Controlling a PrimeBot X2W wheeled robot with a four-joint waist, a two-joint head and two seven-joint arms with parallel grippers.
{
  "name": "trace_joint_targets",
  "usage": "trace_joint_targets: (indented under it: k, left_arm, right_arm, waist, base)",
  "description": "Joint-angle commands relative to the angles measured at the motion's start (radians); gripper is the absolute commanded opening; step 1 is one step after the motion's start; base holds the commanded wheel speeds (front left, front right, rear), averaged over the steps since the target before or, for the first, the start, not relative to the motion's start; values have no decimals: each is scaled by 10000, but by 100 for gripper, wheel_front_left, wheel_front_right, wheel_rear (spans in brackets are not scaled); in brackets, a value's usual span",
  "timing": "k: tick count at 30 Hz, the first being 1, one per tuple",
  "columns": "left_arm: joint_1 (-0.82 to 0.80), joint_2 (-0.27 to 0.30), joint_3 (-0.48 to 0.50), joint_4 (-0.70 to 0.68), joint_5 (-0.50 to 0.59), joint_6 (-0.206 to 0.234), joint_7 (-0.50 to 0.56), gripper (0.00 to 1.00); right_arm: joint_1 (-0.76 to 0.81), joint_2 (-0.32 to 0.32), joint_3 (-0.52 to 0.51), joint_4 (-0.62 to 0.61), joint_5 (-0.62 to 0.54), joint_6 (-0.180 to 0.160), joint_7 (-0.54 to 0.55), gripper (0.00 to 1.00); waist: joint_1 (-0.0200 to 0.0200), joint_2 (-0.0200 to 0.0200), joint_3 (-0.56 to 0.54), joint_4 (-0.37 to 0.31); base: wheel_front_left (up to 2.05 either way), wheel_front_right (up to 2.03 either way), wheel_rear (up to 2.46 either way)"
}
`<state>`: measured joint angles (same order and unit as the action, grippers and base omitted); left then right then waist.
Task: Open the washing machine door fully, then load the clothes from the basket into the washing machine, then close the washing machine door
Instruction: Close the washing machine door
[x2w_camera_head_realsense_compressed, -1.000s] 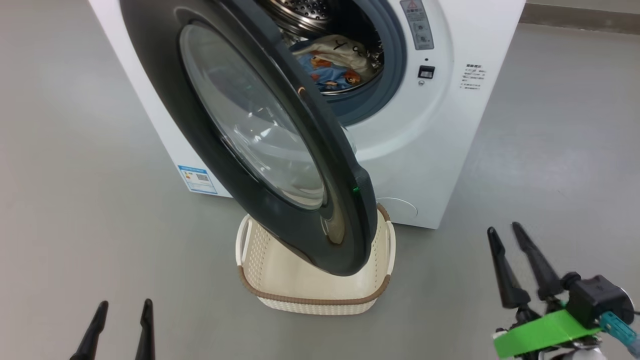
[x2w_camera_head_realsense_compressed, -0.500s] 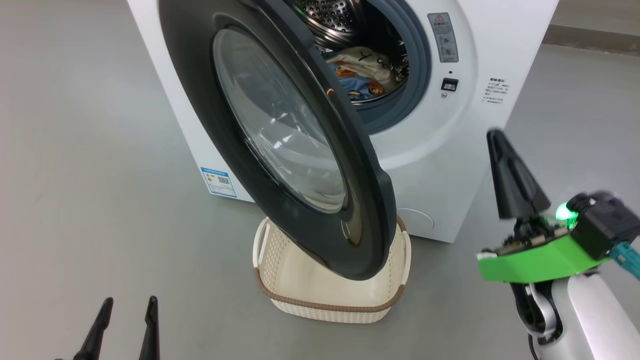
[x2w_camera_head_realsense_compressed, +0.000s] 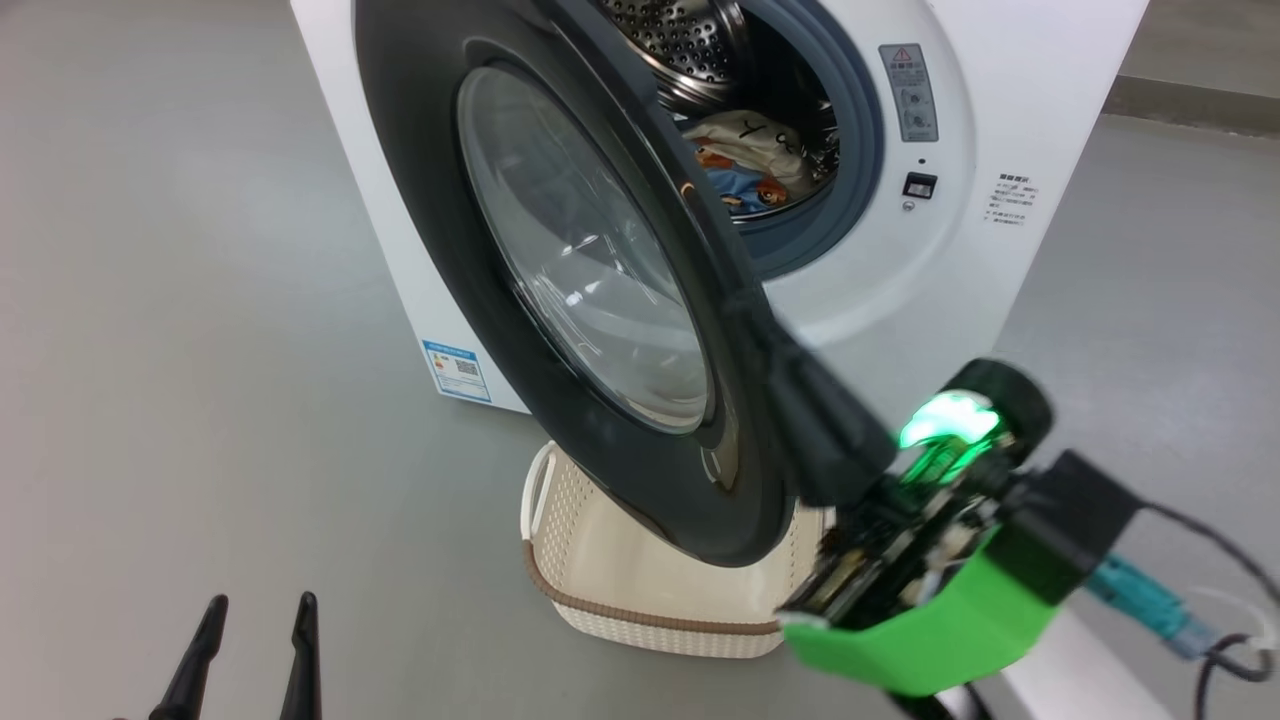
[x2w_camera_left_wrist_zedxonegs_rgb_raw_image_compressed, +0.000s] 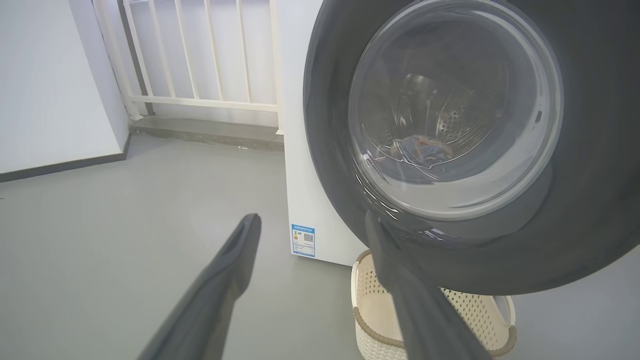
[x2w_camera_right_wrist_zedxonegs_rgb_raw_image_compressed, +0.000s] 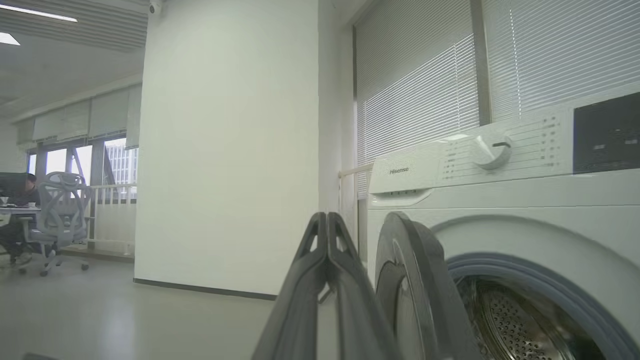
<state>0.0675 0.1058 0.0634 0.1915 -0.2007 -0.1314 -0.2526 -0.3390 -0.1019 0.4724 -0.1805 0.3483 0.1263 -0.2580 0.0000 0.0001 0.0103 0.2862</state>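
The white washing machine (x2w_camera_head_realsense_compressed: 1000, 120) stands with its black-rimmed door (x2w_camera_head_realsense_compressed: 420, 180) swung partway out over the cream basket (x2w_camera_head_realsense_compressed: 600, 560), whose visible inside holds nothing. Both clothes lie in the steel drum: the cream one (x2w_camera_head_realsense_compressed: 750, 135) on top of the light blue one (x2w_camera_head_realsense_compressed: 745, 185). My right gripper (x2w_camera_head_realsense_compressed: 750, 315) is raised and shut on nothing, its fingers lying along the door's free edge. In the right wrist view the shut fingers (x2w_camera_right_wrist_zedxonegs_rgb_raw_image_compressed: 327, 250) stand just left of the door's rim (x2w_camera_right_wrist_zedxonegs_rgb_raw_image_compressed: 410, 280). Low at the left, my left gripper (x2w_camera_head_realsense_compressed: 250, 650) is open, far from the door.
Grey floor lies all round. A blue energy label (x2w_camera_head_realsense_compressed: 457, 370) is on the machine's front. A white railing (x2w_camera_left_wrist_zedxonegs_rgb_raw_image_compressed: 200, 55) runs behind the machine. Far off in the right wrist view are an office chair (x2w_camera_right_wrist_zedxonegs_rgb_raw_image_compressed: 60, 210) and a seated person. A cable (x2w_camera_head_realsense_compressed: 1180, 610) trails from my right wrist.
The head camera has shifted. My right gripper has risen from low at the right, turned and swung left up to the door's free edge. The left gripper keeps its place.
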Motion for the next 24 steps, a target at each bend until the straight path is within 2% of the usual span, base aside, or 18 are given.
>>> trace_joint_targets:
  k: [1, 12, 24]
  left_arm:
    - [-70, 74, 304, -330, 80, 8, -91, 100]
    - [-199, -25, 305, -353, -18, 8, -91, 100]
    - [-479, -121, 337, -346, -107, 8, -91, 100]
  right_arm:
    - [-70, 110, 260, -164, 105, 44, -38, 0]
    - [730, 58, 1713, 1912, 599, 44, -38, 0]
    - [865, -33, 1356, 3466, 571, 44, -38, 0]
  waist:
    - [0, -1, 9, 15]
    - [0, -1, 394, 158]
    - [0, -1, 862, 98]
  base:
    - [0, 0, 0]
    - [0, 0, 0]
    - [0, 0, 0]
